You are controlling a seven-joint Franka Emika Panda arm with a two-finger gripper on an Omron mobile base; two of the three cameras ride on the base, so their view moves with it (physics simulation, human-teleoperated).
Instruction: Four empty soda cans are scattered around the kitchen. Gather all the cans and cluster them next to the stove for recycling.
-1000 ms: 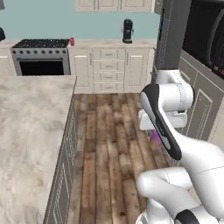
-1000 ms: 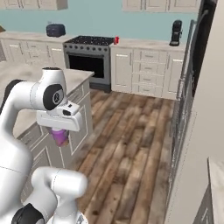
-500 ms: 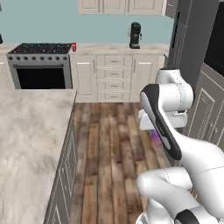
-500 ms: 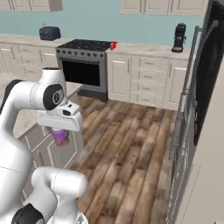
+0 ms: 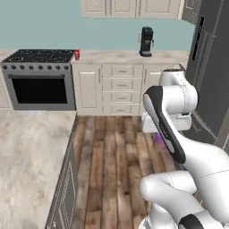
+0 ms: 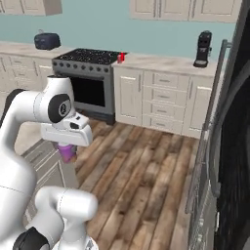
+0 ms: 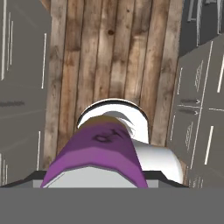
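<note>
view swung right since earlier, hand gripping purple can, stove ahead

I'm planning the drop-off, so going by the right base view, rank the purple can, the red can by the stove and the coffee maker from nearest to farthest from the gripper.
1. Purple can, held in the gripper.
2. Red can, on the counter right of the stove.
3. Coffee maker, far right on the back counter.

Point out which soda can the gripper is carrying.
The purple can, clamped under the gripper above the floor; the red can stands on the counter beside the stove.
</note>
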